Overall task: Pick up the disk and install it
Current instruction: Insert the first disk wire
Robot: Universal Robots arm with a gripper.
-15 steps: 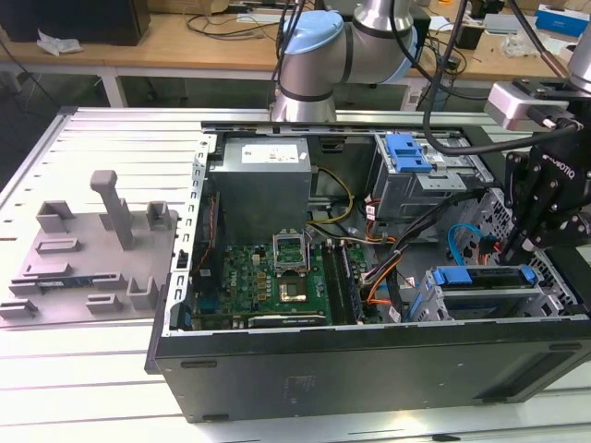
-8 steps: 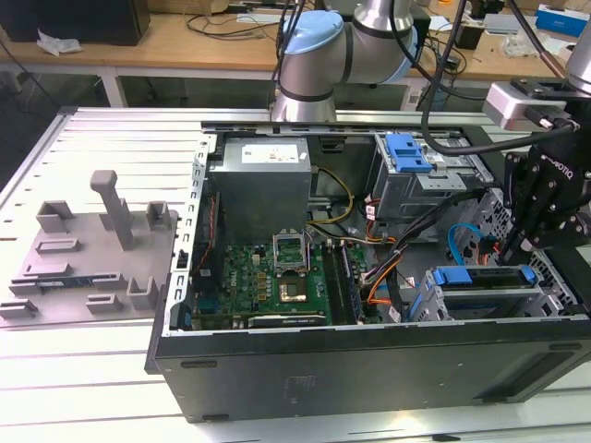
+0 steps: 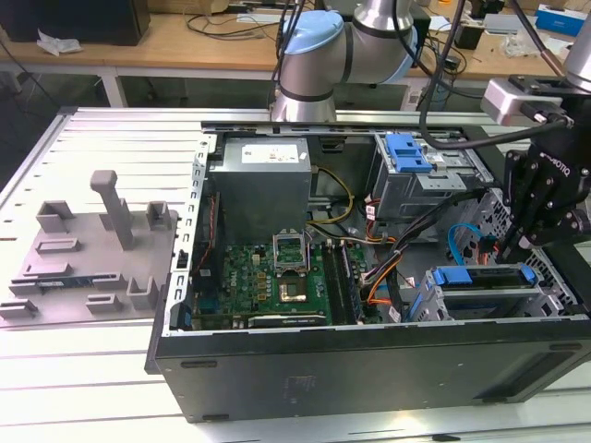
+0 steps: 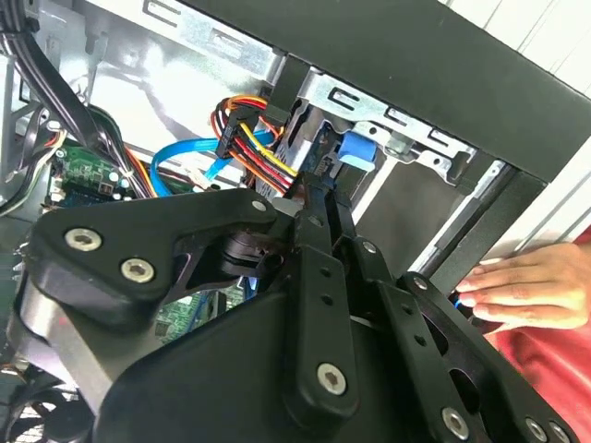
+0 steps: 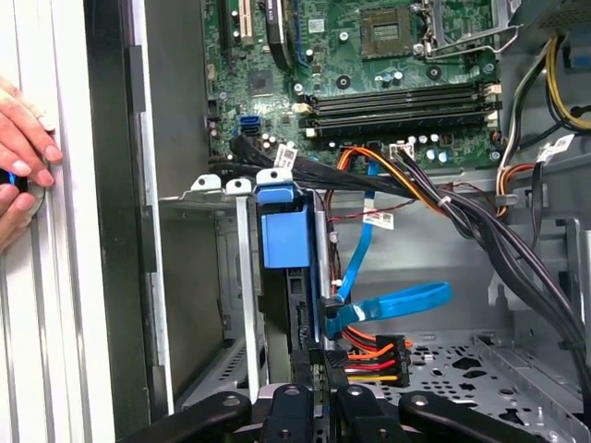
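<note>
Jaws: you see the gripper [image 5: 314, 392] closed together at the disk [image 5: 284, 242] edge in its bay.
Around: cables [image 5: 388, 355] just beside; a hand [image 5: 23, 148] beside the case [image 3: 369, 355].

The arm's joint housing [image 3: 319, 55] is showing brushed silver metal with a pale blue cap, and black cables [image 3: 434, 74] are trailing down beside it. A silver-grey camera block [image 3: 520, 100] is sitting above the matte black gripper [image 3: 517, 242], whose body is carrying small white lettering. In the second wrist view the gripper's black linkage bars [image 4: 319, 305] are showing round silver screws [image 4: 331, 378] at their pivots. A person's hand [image 4: 526, 286] is showing beside red fabric [image 4: 545, 369].
</note>
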